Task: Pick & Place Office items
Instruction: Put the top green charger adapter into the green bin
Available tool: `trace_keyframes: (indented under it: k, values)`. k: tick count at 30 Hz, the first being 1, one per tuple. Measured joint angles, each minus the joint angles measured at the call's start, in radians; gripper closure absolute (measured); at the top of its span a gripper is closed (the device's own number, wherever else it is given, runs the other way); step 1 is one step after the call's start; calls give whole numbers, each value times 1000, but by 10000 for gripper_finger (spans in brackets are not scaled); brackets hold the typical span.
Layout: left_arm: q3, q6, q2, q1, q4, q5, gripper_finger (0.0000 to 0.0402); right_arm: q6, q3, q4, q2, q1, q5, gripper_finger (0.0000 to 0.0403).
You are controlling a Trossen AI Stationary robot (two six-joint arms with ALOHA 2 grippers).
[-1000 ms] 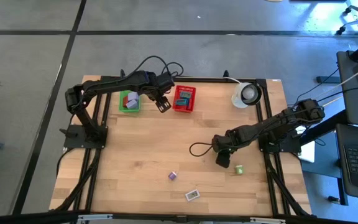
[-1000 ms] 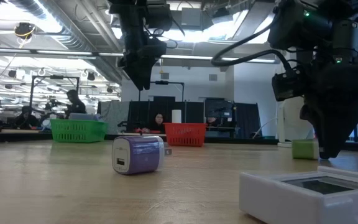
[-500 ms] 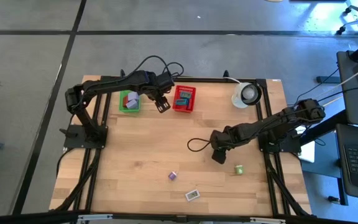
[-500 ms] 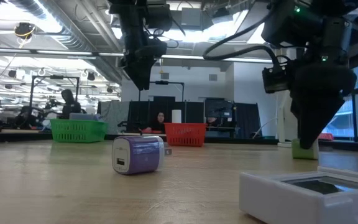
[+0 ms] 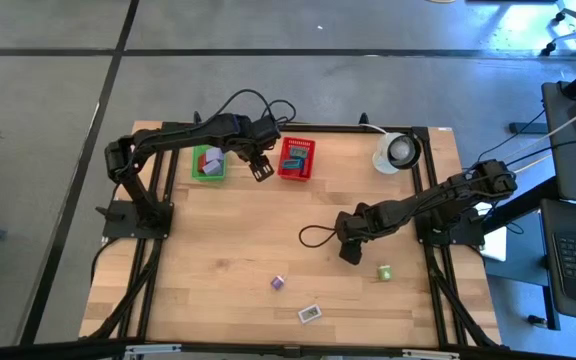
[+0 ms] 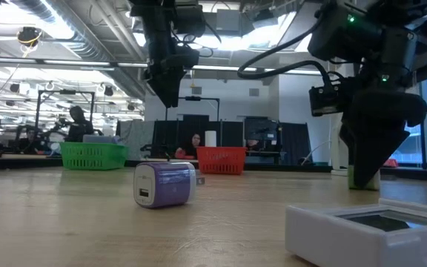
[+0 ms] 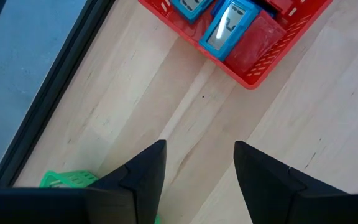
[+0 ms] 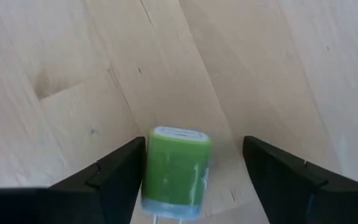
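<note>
The right gripper (image 5: 348, 253) is held low over the table (image 5: 228, 250) with its fingers spread. The green block (image 5: 384, 272) lies on the table just beside it, untouched; in the right wrist view it is seen between the fingers. The left gripper (image 5: 262, 170) is held open between the green basket (image 5: 208, 163) and the red basket (image 5: 296, 158).

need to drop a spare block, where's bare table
The wide wood between the green basket and the purple block is bare. It's crowded by the right claw, open over wood beside the green block, and near the white piece.
</note>
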Motion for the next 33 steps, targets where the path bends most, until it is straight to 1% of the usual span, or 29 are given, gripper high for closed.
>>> trace_keyframes:
  k: [3, 6, 9, 13, 14, 16, 18, 21, 25, 27, 33]
  values:
    - [0, 0, 0, 0, 0, 0, 217, -5, 0, 2, 0, 0, -2, 142]
    - [0, -1, 0, 0, 0, 0, 217, -4, 0, 4, 0, 0, -9, 165]
    - [0, -1, 0, 0, 0, 0, 217, -4, 0, 7, 0, 0, -19, 203]
    - [0, -1, 0, 0, 0, 0, 217, -4, 0, 8, 0, -6, -50, 267]
    - [0, -1, 0, 0, 0, 0, 217, -2, 0, 10, 0, -10, -64, 273]
    - [0, -1, 0, 0, 2, -7, 217, 4, 0, 10, -4, -24, -92, 272]
    - [0, 0, 0, 0, 5, -30, 217, 15, 0, 2, -16, -41, -141, 272]
    - [24, 1, 0, 0, 0, -71, 217, 14, 0, -30, -59, -75, -158, 272]
    - [68, 1, 0, 0, 0, -108, 217, -2, -1, -51, -142, -145, -108, 272]
    - [87, 13, 0, 0, 0, -115, 217, -2, 1, -49, -193, -186, -63, 272]
    - [107, 27, 0, 0, 15, -121, 217, -70, 87, 20, -319, -306, 164, 272]
